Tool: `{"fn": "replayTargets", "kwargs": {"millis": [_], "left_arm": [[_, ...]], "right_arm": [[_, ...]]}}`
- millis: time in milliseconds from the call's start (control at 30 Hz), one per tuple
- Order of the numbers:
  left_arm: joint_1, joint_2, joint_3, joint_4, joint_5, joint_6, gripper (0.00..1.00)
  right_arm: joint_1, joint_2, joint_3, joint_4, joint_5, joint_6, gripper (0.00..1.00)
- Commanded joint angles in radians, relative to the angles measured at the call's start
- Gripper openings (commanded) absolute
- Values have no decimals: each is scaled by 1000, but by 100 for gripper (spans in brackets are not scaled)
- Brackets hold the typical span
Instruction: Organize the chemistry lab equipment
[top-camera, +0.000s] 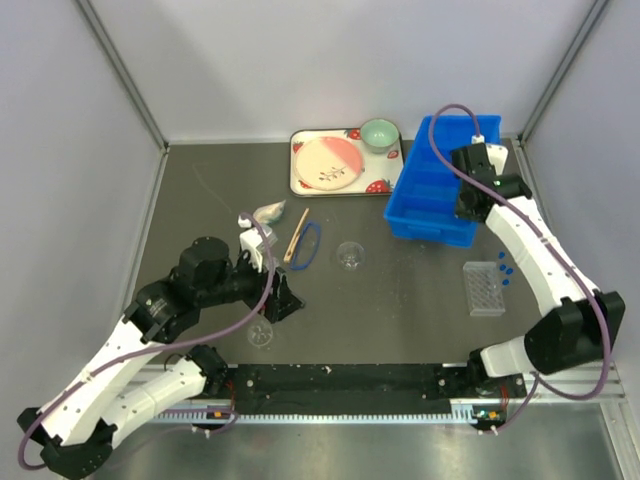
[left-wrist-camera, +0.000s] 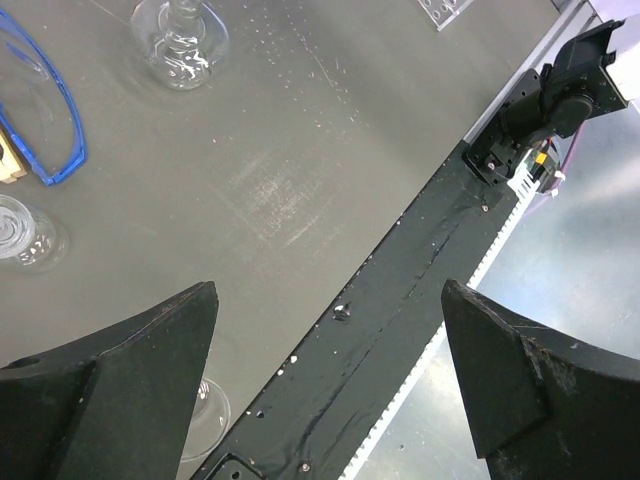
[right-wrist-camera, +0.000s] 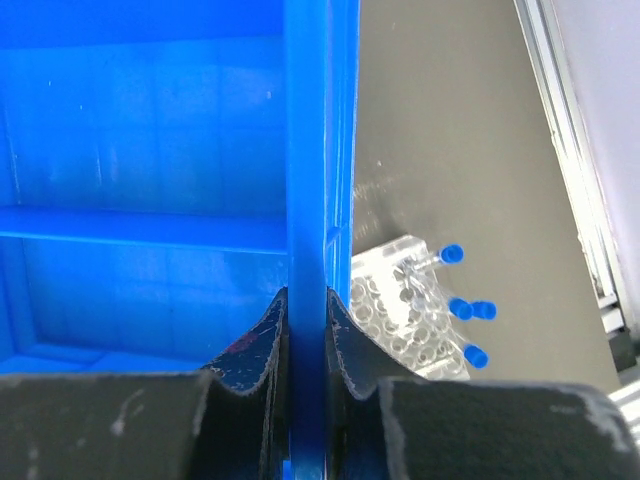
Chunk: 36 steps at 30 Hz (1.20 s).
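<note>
Your right gripper is clamped shut on the right wall of the blue bin. The clear tube rack and blue-capped tubes lie just outside that wall, toward the right edge of the table.

Your left gripper stands wide open and holds nothing, over bare surface by the front rail.

The glass beaker, blue ring and wooden stick lie mid-table. A small glass dish sits near the left jaws.

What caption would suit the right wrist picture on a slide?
Right gripper pinches the wall of the blue bin; clear tube rack and blue-capped tubes lie beside it.
</note>
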Motion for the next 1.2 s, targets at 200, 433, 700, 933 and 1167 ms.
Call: {"fn": "replayTargets", "kwargs": {"millis": [200,433,700,933,1167], "left_arm": [[5,-48,75,-39,-21,-5,99],[5,-62,96,-72,-32,-2,99],[5,-91,90,-82,-23,-25,99],[5,-117,90,-99,-21,-34,99],[5,-123,44,-93,-21,-43,99]], "right_arm": [[121,-217,-68,-50,-8,45,0],[234,-276,-150,-96,9,113,0],[355,-312,-249,-126,24,217,0],[427,-334,-309,-141,27,274,0],[513,-313,-366,-133,44,356,0]]}}
